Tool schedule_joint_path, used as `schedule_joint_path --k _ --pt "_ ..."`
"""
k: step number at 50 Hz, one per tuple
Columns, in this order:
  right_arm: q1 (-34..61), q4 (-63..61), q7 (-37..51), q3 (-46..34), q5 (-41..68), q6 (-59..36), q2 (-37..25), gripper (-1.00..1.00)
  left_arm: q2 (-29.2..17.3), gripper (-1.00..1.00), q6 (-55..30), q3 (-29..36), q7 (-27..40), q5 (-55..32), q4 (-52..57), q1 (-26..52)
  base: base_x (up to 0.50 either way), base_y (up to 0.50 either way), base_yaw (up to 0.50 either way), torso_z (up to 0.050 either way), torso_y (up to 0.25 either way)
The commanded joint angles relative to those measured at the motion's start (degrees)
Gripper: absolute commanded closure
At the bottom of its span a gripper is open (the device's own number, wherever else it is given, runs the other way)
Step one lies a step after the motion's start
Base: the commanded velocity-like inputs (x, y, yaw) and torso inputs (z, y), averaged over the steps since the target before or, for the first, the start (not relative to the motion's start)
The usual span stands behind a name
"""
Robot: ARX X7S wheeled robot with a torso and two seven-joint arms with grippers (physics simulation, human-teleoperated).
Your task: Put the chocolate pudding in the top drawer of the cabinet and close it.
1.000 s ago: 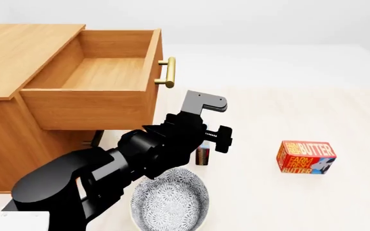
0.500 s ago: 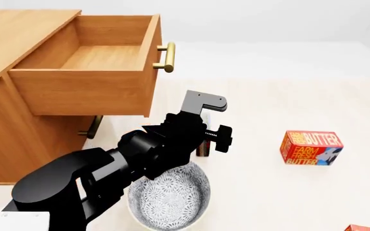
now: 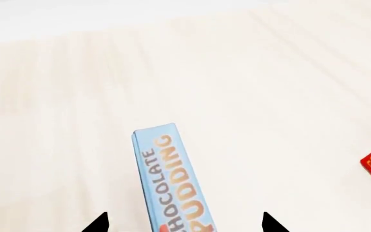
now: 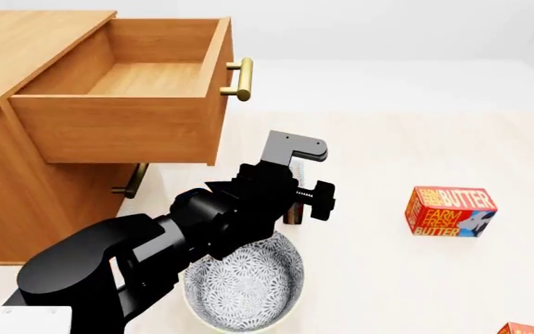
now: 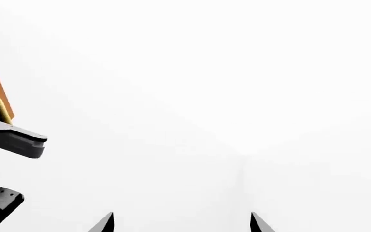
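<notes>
The left hand (image 3: 184, 223) is spread, straddling the chocolate pudding (image 3: 171, 186), which stands on edge mid-surface (image 3: 269, 96) by the bowl (image 4: 244, 282). Looks light, stiff, thin (tippy): pinch its flat faces. Right hand (image 5: 181, 223) spread, empty.

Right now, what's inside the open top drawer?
The top drawer shows only bare wooden floor in the head view; its near wall hides the front strip. The chocolate pudding stands on the table, between the left hand's fingertips.
</notes>
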State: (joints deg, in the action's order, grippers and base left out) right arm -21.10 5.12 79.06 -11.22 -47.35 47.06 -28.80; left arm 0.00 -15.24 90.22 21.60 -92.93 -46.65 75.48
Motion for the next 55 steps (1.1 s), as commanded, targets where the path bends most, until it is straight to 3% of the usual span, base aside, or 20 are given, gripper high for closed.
schedule_joint_path --k 1,10,30,55 --pt "2.2 2.9 2.8 -0.6 -3.6 0.6 0.6 -1.00 0.0 -1.00 0.0 0.0 0.0 0.0 0.0 0.0 0.00 0.00 0.00 0.000 0.000" --pt "2.1 2.6 3.1 -0.6 -4.4 0.4 0.6 -1.00 0.0 -1.00 0.0 0.0 0.0 0.0 0.0 0.0 0.00 0.00 0.00 0.000 0.000" --pt "2.2 2.7 3.0 -0.7 -4.3 0.4 0.5 -1.00 0.0 -1.00 0.0 0.0 0.0 0.0 0.0 0.0 0.00 0.00 0.00 -0.049 0.000" --pt "2.3 2.7 2.7 -1.0 -4.1 0.3 0.4 -1.00 0.0 -1.00 0.0 0.0 0.0 0.0 0.0 0.0 0.00 0.00 0.00 -0.001 0.000"
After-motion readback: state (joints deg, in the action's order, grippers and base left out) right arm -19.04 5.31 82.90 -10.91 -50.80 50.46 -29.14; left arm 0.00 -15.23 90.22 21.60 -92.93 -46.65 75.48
